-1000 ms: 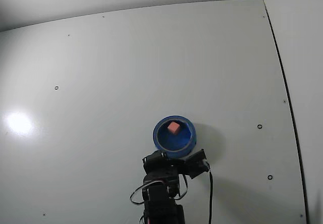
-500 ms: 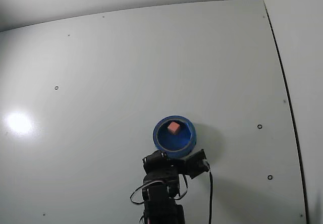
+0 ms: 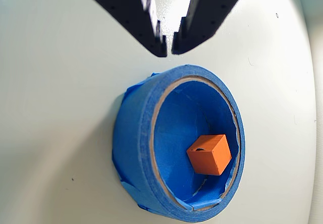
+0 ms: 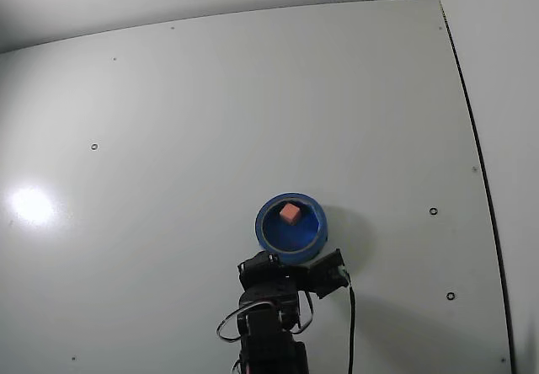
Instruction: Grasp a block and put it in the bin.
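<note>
Orange-red block (image 3: 209,155) inside round blue bin (image 3: 132,143), tilted.

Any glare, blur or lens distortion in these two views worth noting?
Fixed view: a bright glare spot on the table at left, curved table edges suggest lens distortion, and the bin casts a soft shadow to its right. Wrist view: the hand is silhouetted black; the block is sharp.

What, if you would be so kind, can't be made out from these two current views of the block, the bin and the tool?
- Tool: the wrist view's top edge cuts it off above the fingertips; in the fixed view the arm's body hides it.
- Bin: its rim hides the right outer side in the wrist view.
- Block: its underside, and how it rests on the bin floor, are hidden by the block itself; in the fixed view it is too small for detail.
</note>
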